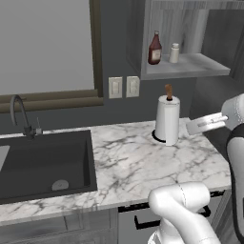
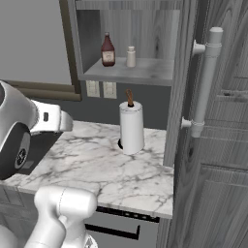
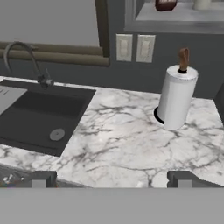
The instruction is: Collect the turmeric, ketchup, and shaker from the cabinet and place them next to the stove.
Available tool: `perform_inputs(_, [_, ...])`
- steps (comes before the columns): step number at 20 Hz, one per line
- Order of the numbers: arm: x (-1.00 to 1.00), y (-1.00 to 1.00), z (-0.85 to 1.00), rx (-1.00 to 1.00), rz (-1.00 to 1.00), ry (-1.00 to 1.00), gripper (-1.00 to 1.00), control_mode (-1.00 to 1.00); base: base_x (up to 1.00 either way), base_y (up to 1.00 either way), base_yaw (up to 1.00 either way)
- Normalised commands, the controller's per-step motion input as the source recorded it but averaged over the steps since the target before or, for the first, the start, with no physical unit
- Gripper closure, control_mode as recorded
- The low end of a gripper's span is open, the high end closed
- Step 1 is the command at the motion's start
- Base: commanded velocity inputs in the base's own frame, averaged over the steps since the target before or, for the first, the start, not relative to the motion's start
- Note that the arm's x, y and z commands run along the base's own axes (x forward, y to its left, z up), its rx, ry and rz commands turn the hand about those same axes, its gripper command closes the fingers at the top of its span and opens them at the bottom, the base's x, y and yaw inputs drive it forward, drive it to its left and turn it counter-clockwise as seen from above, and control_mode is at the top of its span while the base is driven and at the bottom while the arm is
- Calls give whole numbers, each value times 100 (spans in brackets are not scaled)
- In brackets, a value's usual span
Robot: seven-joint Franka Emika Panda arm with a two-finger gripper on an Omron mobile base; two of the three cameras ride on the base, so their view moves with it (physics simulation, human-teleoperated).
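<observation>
Open wall cabinet [image 1: 190, 66] with a grey frame and pale wood-grain interior, mounted above the right end of the marble table [image 1: 143, 162]. On its shelf stand the ketchup [image 1: 155, 48], a slim dark red bottle, and just to its right, apart from it, the small pale shaker [image 1: 175, 53]; from the right base view the same pair appears as ketchup [image 2: 107, 50] left of shaker [image 2: 131, 56]. In the hand view only the lower part of the ketchup [image 3: 165, 5] and the base of the shaker [image 3: 202, 4] show at the top edge.

Below the cabinet, a white paper-towel roll [image 1: 167, 120] stands upright on a dark round base, with a brown spindle top, at the far right of the table. Two pale wall switches [image 1: 123, 87] sit on the dark wall between the window [image 1: 47, 47] and the cabinet. A black sink [image 1: 45, 164] with a curved faucet [image 1: 19, 116] occupies the left of the table.

The end effector [image 3: 111, 178] hangs over the near edge of the table, its two dark fingertips [image 3: 39, 179] spread wide with nothing between them, well apart from the cabinet's contents.
</observation>
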Motion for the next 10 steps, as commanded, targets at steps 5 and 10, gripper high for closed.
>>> perform_inputs(5, [0,-58,23,0,-15,-2,-100,-100,0,0,0])
perform_inputs(10, [0,-62,16,0,-8,-1,-100,-100,0,0,0])
